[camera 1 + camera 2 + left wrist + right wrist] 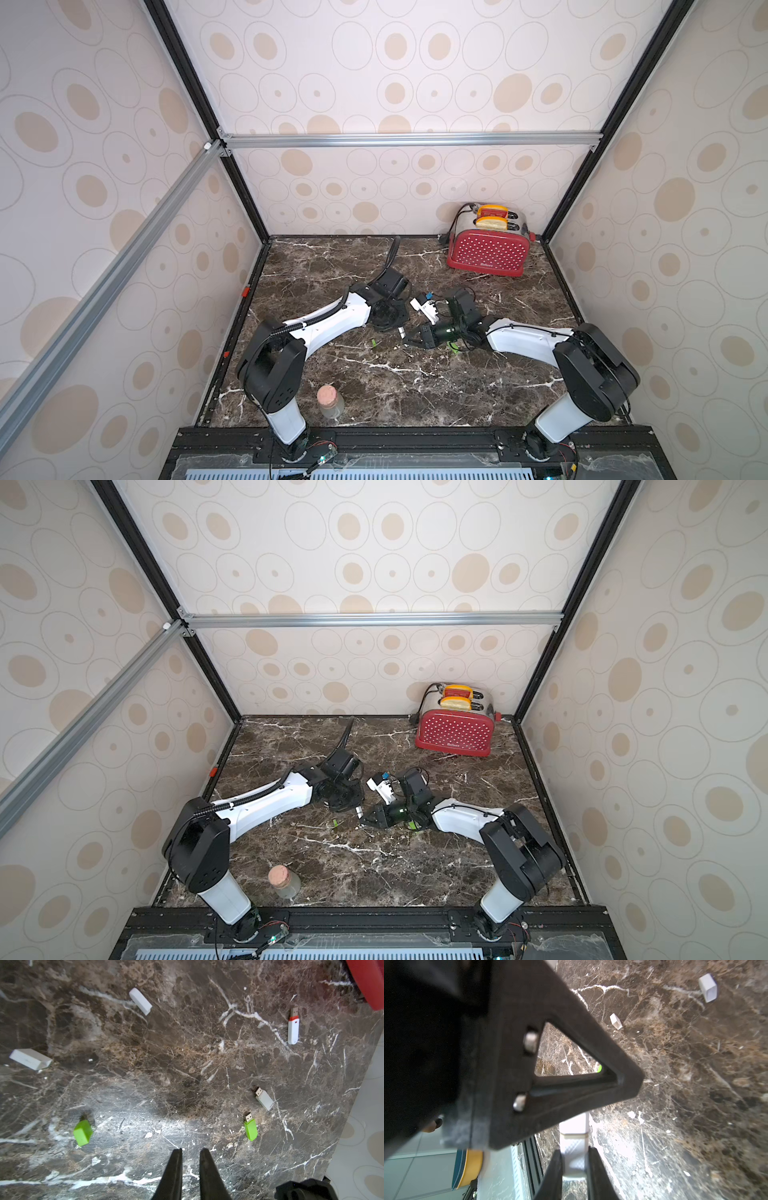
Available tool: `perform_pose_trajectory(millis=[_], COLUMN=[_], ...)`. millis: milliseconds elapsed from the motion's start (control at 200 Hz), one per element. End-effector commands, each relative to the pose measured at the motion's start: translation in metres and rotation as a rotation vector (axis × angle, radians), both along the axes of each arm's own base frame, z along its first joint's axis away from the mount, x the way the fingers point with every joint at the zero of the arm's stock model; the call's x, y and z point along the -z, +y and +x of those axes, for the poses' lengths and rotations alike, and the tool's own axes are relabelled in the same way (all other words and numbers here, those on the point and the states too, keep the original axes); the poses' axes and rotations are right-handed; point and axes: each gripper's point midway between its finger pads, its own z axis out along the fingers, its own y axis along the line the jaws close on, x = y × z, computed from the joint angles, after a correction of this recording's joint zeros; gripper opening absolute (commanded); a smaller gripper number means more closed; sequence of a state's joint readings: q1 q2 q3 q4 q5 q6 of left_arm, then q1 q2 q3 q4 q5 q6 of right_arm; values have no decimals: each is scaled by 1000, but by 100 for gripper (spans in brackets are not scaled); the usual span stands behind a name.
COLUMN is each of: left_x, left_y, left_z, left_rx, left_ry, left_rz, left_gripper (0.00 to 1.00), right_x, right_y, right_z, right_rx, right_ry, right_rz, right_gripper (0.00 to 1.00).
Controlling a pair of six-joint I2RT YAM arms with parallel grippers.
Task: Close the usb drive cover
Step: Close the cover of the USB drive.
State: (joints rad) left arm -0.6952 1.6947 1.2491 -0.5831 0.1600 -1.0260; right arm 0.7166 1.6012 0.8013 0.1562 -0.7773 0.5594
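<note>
Above the dark marble tabletop [374, 374], in both top views, the left hand [392, 322] and the right hand [410, 340] sit close together, a small white plastic usb drive [402, 331] poking out at the right hand's tips.

From the left wrist, the left hand [190, 1150] is released: its fingers [172, 1167] stand a narrow slit apart, only marble between them. Ahead of it lie a green usb drive [250, 1129] and a grey usb drive [265, 1099], plugs bare, and well apart from them a green plastic cap [82, 1132].

From the right wrist, the right hand [575, 1152] is clenched on the textured body of the white plastic usb drive [574, 1159]. Just past its tips, across a thin seam, a smooth white cover [574, 1124] sits in line with the drive, its far end hidden behind the left hand's black triangular finger [591, 1036].
</note>
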Motion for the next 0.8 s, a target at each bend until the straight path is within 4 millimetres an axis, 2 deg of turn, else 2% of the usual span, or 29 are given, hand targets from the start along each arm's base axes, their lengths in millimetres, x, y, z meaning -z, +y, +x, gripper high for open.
perform_pose_trajectory(millis=[0, 300, 576, 796], left_x=[-6, -7, -5, -3], left_y=[3, 16, 11, 9], left_z=[-5, 0, 2, -8], left_rx=[7, -28, -30, -15], left_ry=[-14, -12, -2, 7], left_rz=[2, 81, 61, 47], left_gripper=[18, 19, 18, 18], right_x=[-8, -5, -7, -9], right_y=[1, 4, 3, 3], right_z=[2, -1, -1, 1], right_rx=[1, -13, -13, -2], right_ry=[-34, -3, -20, -33], right_rz=[9, 32, 26, 21], right_gripper=[0, 0, 0, 0])
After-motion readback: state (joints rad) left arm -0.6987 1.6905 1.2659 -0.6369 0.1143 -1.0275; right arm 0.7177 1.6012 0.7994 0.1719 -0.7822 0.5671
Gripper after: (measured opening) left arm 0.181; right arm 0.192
